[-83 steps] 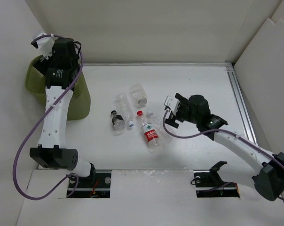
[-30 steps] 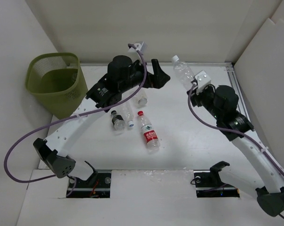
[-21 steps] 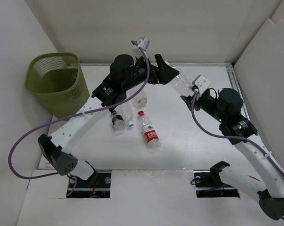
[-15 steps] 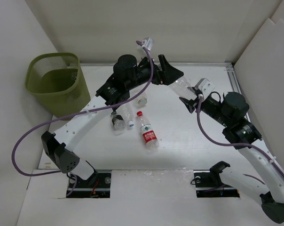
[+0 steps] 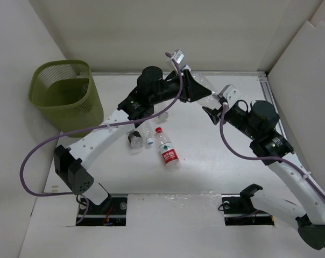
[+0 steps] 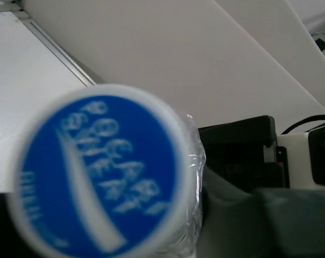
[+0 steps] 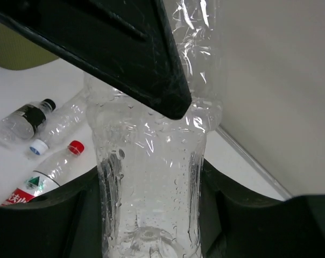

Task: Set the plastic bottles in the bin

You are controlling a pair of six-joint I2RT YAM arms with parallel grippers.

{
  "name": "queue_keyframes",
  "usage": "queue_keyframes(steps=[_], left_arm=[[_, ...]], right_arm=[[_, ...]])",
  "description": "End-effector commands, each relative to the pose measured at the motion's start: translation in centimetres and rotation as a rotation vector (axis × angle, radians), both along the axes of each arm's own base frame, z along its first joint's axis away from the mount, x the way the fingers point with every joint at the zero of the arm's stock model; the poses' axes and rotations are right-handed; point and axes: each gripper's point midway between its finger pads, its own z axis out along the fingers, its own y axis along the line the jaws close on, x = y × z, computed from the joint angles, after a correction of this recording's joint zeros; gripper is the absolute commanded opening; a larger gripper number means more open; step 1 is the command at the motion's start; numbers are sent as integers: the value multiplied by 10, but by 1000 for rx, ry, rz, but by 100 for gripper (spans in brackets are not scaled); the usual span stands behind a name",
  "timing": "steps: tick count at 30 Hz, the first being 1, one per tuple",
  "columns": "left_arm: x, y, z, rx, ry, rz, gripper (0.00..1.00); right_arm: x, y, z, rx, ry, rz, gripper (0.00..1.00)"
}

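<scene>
A clear crinkled bottle (image 5: 208, 93) hangs in the air between both arms at the back of the table. My left gripper (image 5: 198, 88) is shut on its neck end; its blue-and-white cap (image 6: 98, 172) fills the left wrist view. My right gripper (image 5: 214, 109) holds the base end, and its fingers (image 7: 82, 215) press both sides of the bottle (image 7: 149, 177). On the table lie a red-capped, red-labelled bottle (image 5: 168, 153), a dark-capped bottle (image 5: 134, 138) and a white-capped one (image 5: 147, 132). The olive-green bin (image 5: 41, 102) stands at the far left.
White walls close in the back and both sides. A metal rail (image 5: 274, 115) runs along the table's right edge. The left arm stretches diagonally over the table and passes above the loose bottles. Purple cables trail from both arms.
My left arm swung from the bin to the raised bottle and shut on its neck end. The right arm lifted the bottle up into that grip.
</scene>
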Motion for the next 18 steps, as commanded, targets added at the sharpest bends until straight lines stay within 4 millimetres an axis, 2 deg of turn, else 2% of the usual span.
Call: queue_keyframes(steps=[1,2,4,5,6,7,9,10,11,12,14,15,17,18], left_arm=[[-12,1,34,-60,-76,-31,12],[-7,3,36,-54,-81,3,5],[4,9,36,-41,-82,46,0],[7,17,46,-59,-86,70,0],[14,22,43,-52,-66,88,0],[21,33,49,-55,-69,123,0],[49,67,57,-23,-61,252,0],[55,84,65,-22,-73,294,0],[74,114,72,-21,-77,375,0],[76,136,87,-15,-91,420,0],[89,173,99,11,-115,501,0],[96,216,113,23,-120,616,0],[106,259,120,55,-121,755,0],[114,297,122,76,-112,868,0]], right_arm=[[-8,6,46,57,-117,38,1],[-8,6,46,57,-117,38,4],[-7,9,45,49,-124,47,39],[-6,8,46,38,-135,46,62],[-7,10,46,37,-135,57,95],[-7,9,46,26,-146,56,100],[-2,4,30,-15,-114,33,100],[0,5,16,-38,-95,34,100],[4,1,9,-52,-89,21,100],[3,3,4,-57,-80,31,100],[8,3,-14,-84,-51,32,100],[11,4,-19,-98,-43,33,100],[16,7,-36,-123,-12,48,100],[17,9,-38,-123,-10,57,100]])
